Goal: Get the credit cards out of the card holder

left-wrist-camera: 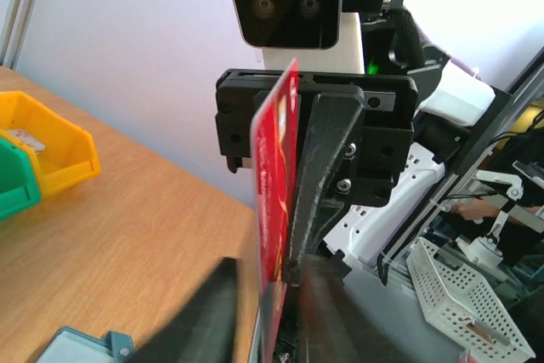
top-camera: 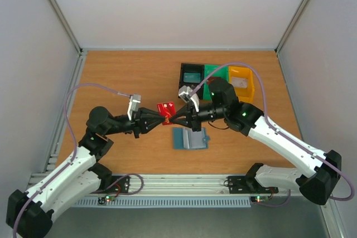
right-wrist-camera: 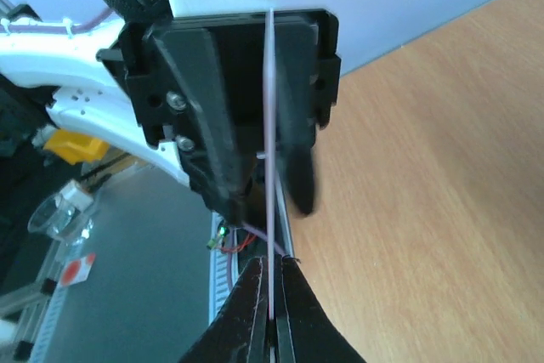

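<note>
A red credit card (top-camera: 166,109) is held upright in the air between my two grippers, above the table's middle. My right gripper (top-camera: 172,119) is shut on one edge of it; in the right wrist view the card (right-wrist-camera: 270,125) shows edge-on as a thin line pinched at the right gripper (right-wrist-camera: 272,268). My left gripper (top-camera: 159,120) is open with its fingers either side of the card (left-wrist-camera: 276,184), and a gap shows beside the left gripper (left-wrist-camera: 276,271). The blue-grey card holder (top-camera: 189,138) lies open on the table below, and its corner shows in the left wrist view (left-wrist-camera: 81,348).
A black bin (top-camera: 193,73), a green bin (top-camera: 212,72) and a yellow bin (top-camera: 242,82) stand in a row at the back right. The yellow bin (left-wrist-camera: 47,146) and green bin (left-wrist-camera: 13,184) also show in the left wrist view. White walls enclose the table.
</note>
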`<state>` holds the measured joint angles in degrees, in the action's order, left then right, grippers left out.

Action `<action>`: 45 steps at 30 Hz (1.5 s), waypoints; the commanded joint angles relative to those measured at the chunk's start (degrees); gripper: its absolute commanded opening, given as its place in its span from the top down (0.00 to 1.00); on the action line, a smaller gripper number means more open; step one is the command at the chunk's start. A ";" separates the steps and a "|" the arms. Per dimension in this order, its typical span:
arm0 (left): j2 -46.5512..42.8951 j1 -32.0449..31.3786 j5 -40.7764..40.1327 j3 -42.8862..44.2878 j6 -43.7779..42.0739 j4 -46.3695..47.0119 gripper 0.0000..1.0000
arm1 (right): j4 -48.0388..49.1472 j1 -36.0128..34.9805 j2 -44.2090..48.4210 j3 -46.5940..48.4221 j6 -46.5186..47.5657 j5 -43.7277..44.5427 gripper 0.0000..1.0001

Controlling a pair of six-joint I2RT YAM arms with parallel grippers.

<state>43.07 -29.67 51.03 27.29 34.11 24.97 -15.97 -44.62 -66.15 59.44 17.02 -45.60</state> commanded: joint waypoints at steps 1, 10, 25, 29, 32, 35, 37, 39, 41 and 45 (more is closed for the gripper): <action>-1.89 0.02 1.35 0.28 -3.51 -1.88 0.48 | -18.93 0.42 -0.65 6.15 11.04 0.88 0.99; -2.29 2.80 12.41 2.98 -33.41 -26.68 0.34 | -51.69 -10.68 -8.57 13.64 21.47 28.08 0.99; 0.64 -4.76 10.11 2.44 -46.94 -34.68 0.77 | -52.36 -18.46 -18.91 25.19 26.67 30.46 0.99; 0.86 -5.27 9.98 1.72 -47.05 -32.64 0.85 | -52.07 -18.57 -17.95 25.11 26.80 30.05 0.99; 1.14 -5.65 9.22 1.54 -46.53 -31.54 0.89 | -51.94 -18.57 -17.17 25.20 27.10 29.54 0.99; 1.40 -6.03 9.26 1.62 -46.65 -31.79 0.99 | -51.18 -18.57 -16.67 25.20 27.11 29.09 0.99; 1.21 -6.26 9.32 1.63 -47.90 -33.14 1.00 | -50.38 -18.66 -16.21 24.93 27.11 29.39 0.99; 1.15 -6.28 8.33 1.59 -49.08 -33.84 1.00 | -49.12 -18.73 -15.06 24.04 27.25 29.86 0.99; 1.19 -6.28 5.91 1.46 -46.11 -31.33 1.00 | -47.65 -18.66 -13.59 22.99 27.37 30.43 0.98; 2.04 -5.98 1.88 1.17 -31.56 -25.73 1.00 | -41.78 -18.66 -9.14 19.21 27.11 39.83 0.59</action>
<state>44.29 -35.53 57.17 28.45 -9.39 -6.74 -65.89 -63.07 -81.14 81.08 43.51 -14.79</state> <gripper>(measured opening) 0.011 0.186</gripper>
